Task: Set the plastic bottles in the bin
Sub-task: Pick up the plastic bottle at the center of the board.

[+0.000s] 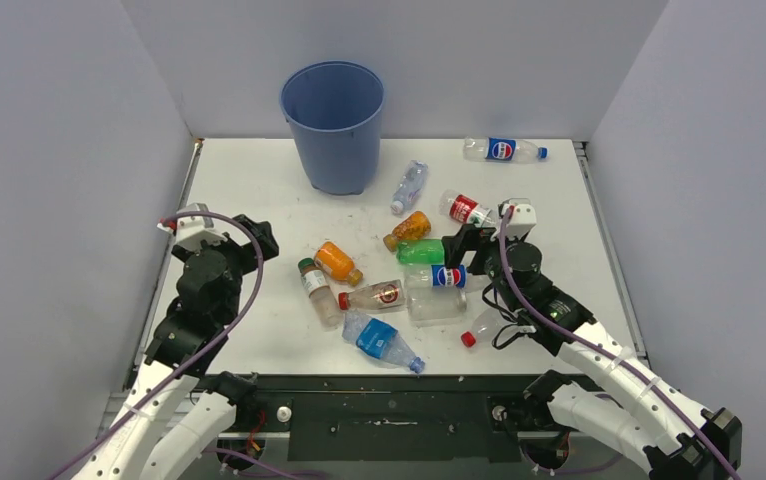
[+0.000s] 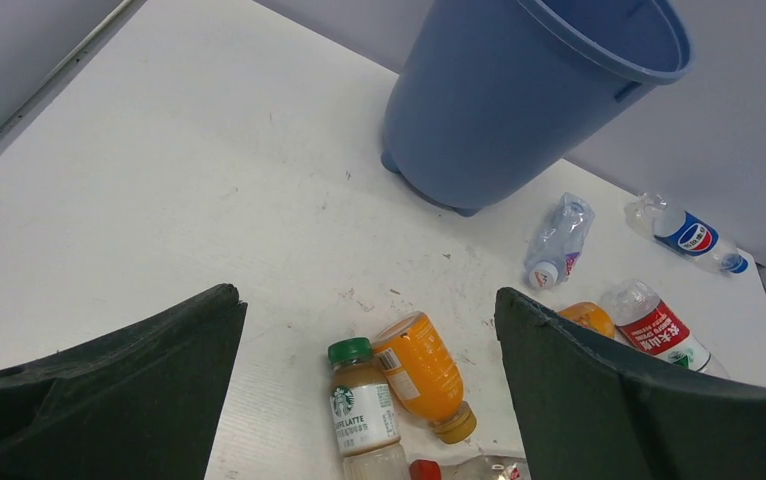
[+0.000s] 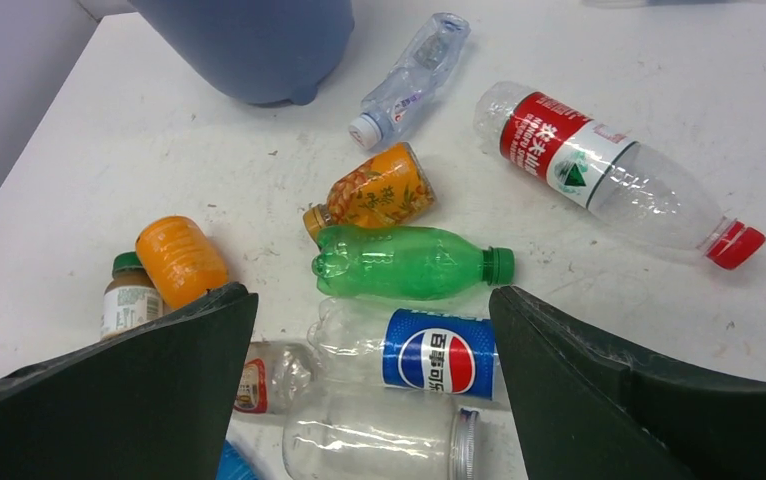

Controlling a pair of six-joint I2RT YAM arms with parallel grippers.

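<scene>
While left gripper (image 2: pixel 369 300) and right gripper (image 3: pixel 371 297) gape empty, right should straddle green bottle (image 3: pixel 404 262) mid-body (crosswise, not lengthwise), then close.

Even, diffuse light from overhead fills all three views — shadows are soft and short, a faint one hugging the base of the bin (image 1: pixel 334 130) on the white table (image 1: pixel 249 180). Focus is sharp throughout, with only small glints on clear plastic, though the left wrist view stretches and tilts the bin — wide-lens distortion.
</scene>
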